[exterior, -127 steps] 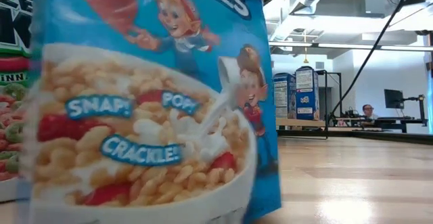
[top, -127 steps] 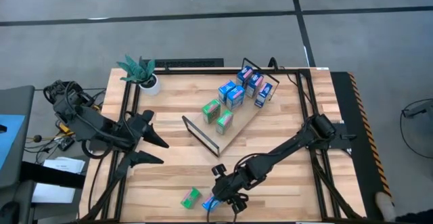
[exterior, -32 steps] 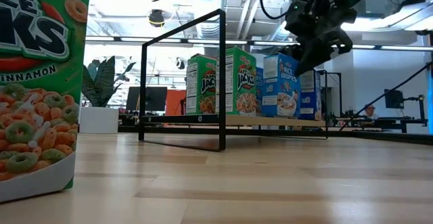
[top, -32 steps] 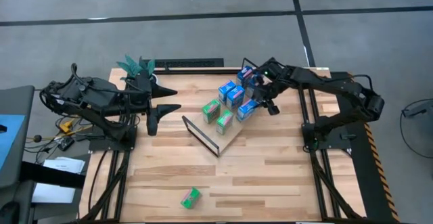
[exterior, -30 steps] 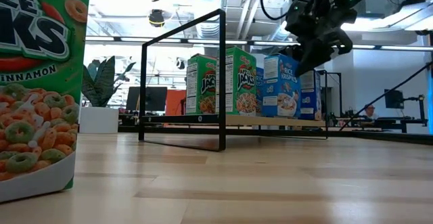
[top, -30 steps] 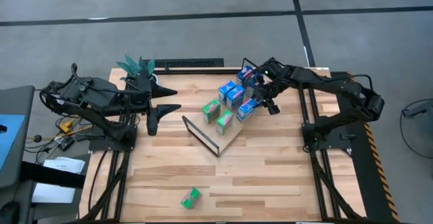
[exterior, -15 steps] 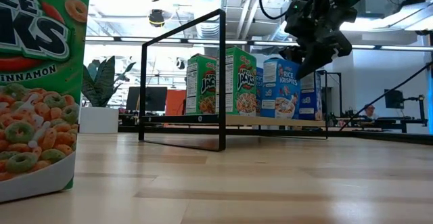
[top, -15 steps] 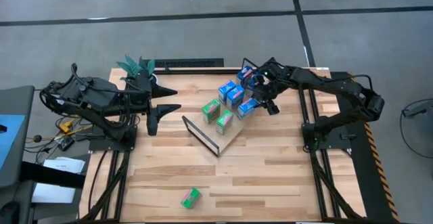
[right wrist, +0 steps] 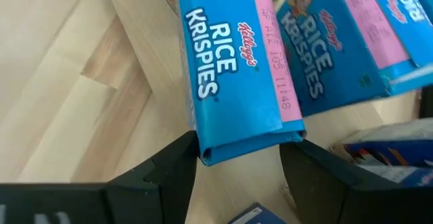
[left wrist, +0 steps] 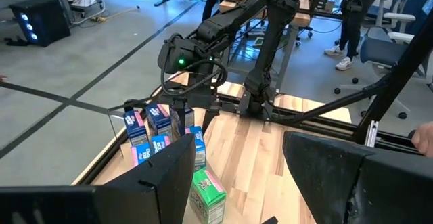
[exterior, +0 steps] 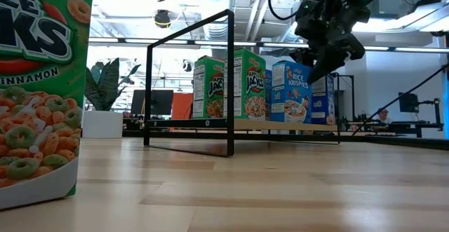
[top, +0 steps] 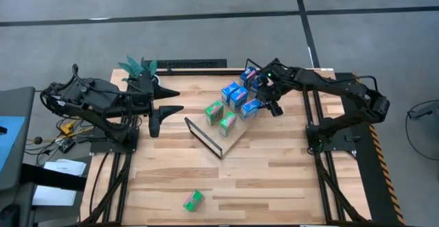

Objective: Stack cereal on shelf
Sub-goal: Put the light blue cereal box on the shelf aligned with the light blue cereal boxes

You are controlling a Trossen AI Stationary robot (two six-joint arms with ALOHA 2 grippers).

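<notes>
Two dark fingers of the right gripper (right wrist: 237,158) now stand spread on either side of the blue cereal box (top: 251,108), looser than a second ago, and the box stands upright on the shelf (top: 236,135) beside the other blue boxes (top: 234,94) and the green ones (top: 221,116). Over by the potted plant (top: 144,72), the left gripper (top: 169,109) waits with fingers apart and empty, while one green box (top: 193,200) lies alone near the table's (top: 274,179) front edge.

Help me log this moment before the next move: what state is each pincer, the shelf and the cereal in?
Left pincer: open, empty.
Right pincer: over the blue box.
Blue box: upright on the shelf.
Shelf: partly filled.
Loose green box: on the tabletop, not shelved.
</notes>
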